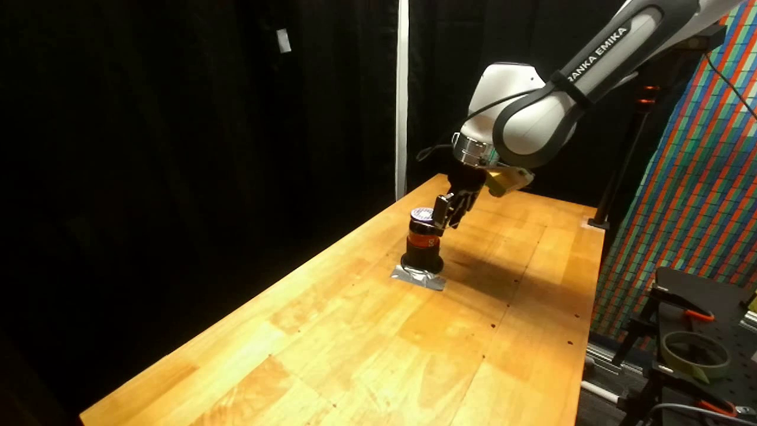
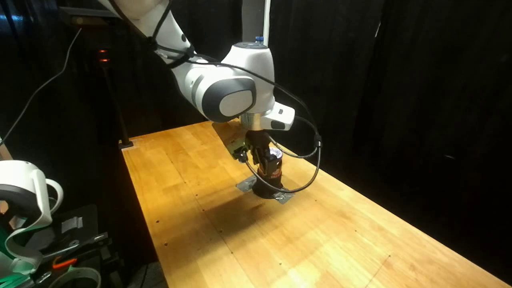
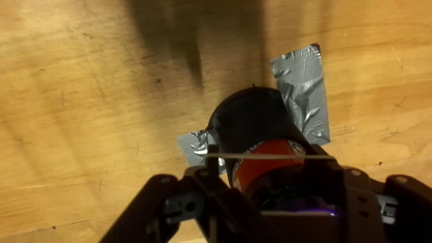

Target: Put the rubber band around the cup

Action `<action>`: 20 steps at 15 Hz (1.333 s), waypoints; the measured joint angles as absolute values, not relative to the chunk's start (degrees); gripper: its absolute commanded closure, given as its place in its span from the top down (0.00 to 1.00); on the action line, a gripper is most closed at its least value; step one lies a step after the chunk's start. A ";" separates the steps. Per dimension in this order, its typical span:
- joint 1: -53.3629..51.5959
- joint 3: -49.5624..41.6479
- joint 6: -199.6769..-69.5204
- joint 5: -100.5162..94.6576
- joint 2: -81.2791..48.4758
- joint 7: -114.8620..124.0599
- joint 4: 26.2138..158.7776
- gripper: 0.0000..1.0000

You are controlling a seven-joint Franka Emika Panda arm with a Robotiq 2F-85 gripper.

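The cup (image 1: 423, 240) stands upright on the table, with a pale top, a dark upper band, an orange-red label and a wide black base taped down. It also shows in an exterior view (image 2: 277, 173), partly behind the gripper, and in the wrist view (image 3: 266, 167). My gripper (image 3: 266, 152) is open, its fingers spread at the height of the cup's top. It shows close beside the cup in both exterior views (image 1: 449, 214) (image 2: 265, 160). The thin pale rubber band (image 3: 256, 156) is stretched between the fingers. Whether it encircles the cup's top I cannot tell.
Silver tape (image 3: 305, 94) holds the base to the wooden table (image 1: 366, 355). A cable (image 2: 320, 160) loops from the wrist past the cup. A post (image 1: 615, 171) stands at a table corner. A dark side cart (image 1: 704, 296) with a tape roll (image 1: 696, 355) stands beside the table.
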State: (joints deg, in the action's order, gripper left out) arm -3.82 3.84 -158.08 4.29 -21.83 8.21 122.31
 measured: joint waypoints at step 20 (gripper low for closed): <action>-14.01 -2.20 -218.77 -1.02 -25.94 12.87 138.93 0.08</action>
